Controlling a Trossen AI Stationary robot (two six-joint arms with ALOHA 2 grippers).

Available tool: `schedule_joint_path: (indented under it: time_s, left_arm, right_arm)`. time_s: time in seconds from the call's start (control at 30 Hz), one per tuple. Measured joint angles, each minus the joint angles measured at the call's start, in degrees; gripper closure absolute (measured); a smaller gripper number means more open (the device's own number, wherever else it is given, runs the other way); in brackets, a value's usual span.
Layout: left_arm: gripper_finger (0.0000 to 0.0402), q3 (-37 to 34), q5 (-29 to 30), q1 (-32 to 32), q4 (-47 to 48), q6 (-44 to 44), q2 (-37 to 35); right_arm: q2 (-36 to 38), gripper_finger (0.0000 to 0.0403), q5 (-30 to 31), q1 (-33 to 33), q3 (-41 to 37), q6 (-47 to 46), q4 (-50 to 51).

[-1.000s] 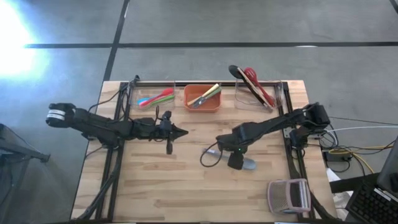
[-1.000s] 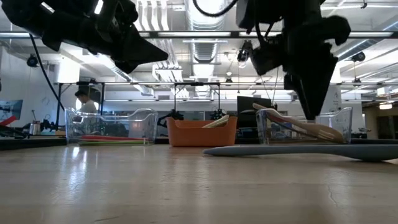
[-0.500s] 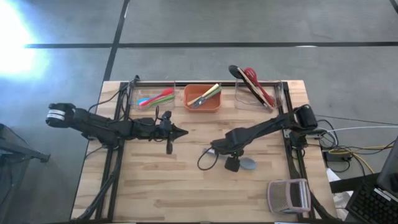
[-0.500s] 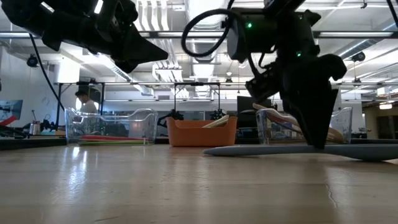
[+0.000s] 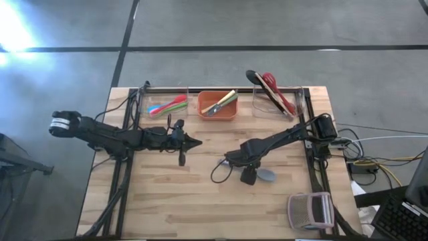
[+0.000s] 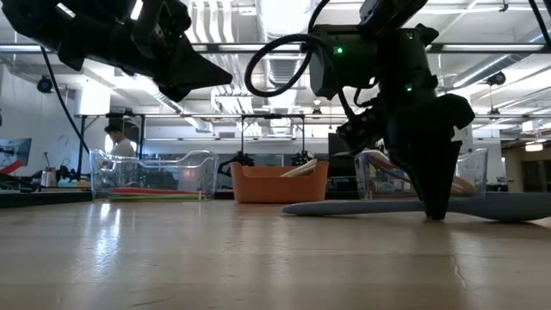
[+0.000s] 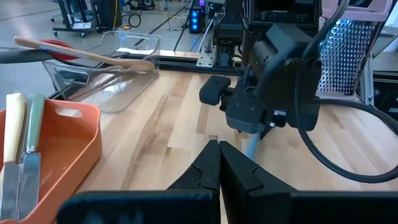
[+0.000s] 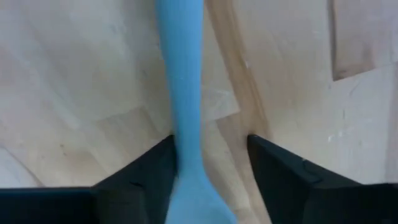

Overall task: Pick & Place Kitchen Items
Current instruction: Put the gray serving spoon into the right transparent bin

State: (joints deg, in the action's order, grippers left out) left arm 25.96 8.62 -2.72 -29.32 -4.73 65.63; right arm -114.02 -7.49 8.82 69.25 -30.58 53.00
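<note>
Pale wooden tabletop (image 5: 200,201) carries the slim blue-grey spatula (image 8: 184,93), its handle lying between the right gripper's (image 8: 211,165) parted fingers: close squarely before lifting; left gripper (image 7: 219,163) waits clenched.

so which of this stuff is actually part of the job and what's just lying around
Part of the job:
- blue spatula flat on the table, between the right gripper fingers
- utensils in the orange bin and the clear bins

Lying about:
- metal grater at the table's near right corner
- left gripper, waiting mid-table
</note>
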Motion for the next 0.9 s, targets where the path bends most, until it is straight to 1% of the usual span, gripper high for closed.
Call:
schedule_joint_path:
  time_s: [0.1,0.27,0.3,0.7,0.9]
  left_arm:
    - [0.0398,0.0,0.0,0.0,0.0,0.0,0.0]
    - [0.0398,0.0,0.0,0.0,0.02,0.0,0.0]
    - [0.0398,0.0,0.0,0.0,0.03,0.0,0.0]
    - [0.0398,0.0,0.0,0.0,0.38,-0.01,0.0]
    - [0.0398,0.0,0.02,0.0,0.37,-0.02,0.0]
  right_arm:
    - [0.4,0.0251,0.09,-0.04,-0.17,-0.78,0.06]
    - [1.89,0.0358,0.13,-0.04,-0.37,-0.75,-0.27]
    - [2.07,0.037,0.16,-0.04,-0.39,-0.64,-0.36]
    - [3.16,0.0371,0.13,-0.02,0.21,-0.69,0.66]
    - [8.1,0.0371,0.38,-0.53,1.76,-0.61,2.07]
